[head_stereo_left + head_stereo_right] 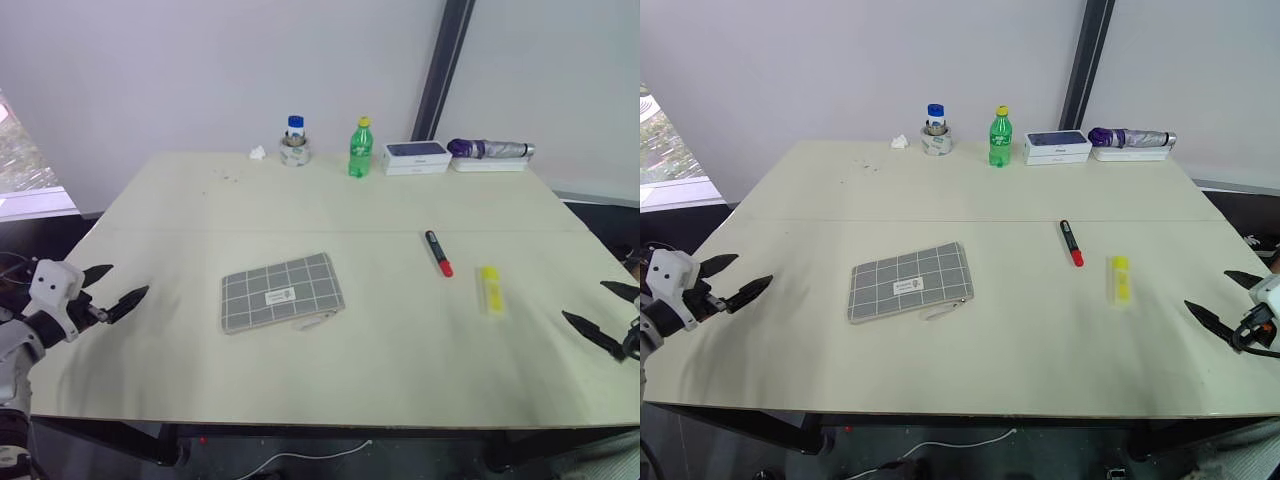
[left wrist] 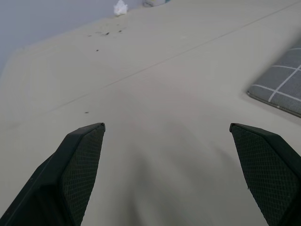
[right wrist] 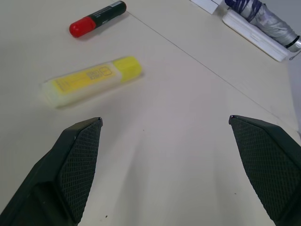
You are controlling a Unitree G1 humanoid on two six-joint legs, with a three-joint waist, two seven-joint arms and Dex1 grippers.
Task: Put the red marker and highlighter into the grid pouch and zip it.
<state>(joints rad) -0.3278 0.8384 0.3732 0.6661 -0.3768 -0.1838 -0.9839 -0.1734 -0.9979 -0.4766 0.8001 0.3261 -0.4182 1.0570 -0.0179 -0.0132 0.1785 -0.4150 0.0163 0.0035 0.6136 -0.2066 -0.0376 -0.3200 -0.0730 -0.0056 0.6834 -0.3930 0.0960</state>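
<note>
Pale beige table (image 1: 330, 360) against a white wall. Grid pouch (image 1: 281, 291) flat near the table's middle, zipper side toward the near edge. Red marker (image 1: 438, 252) to its right, red cap toward the near edge; highlighter (image 1: 491, 288) just beside it, further right. Left gripper (image 1: 122, 289) over the left table edge, fingers spread wide, empty, well apart from the pouch. Right gripper (image 1: 1220, 300) over the right edge, fingers likewise spread, empty, near the highlighter but not touching. Green bottle (image 1: 360, 149) upright at the far edge.
</note>
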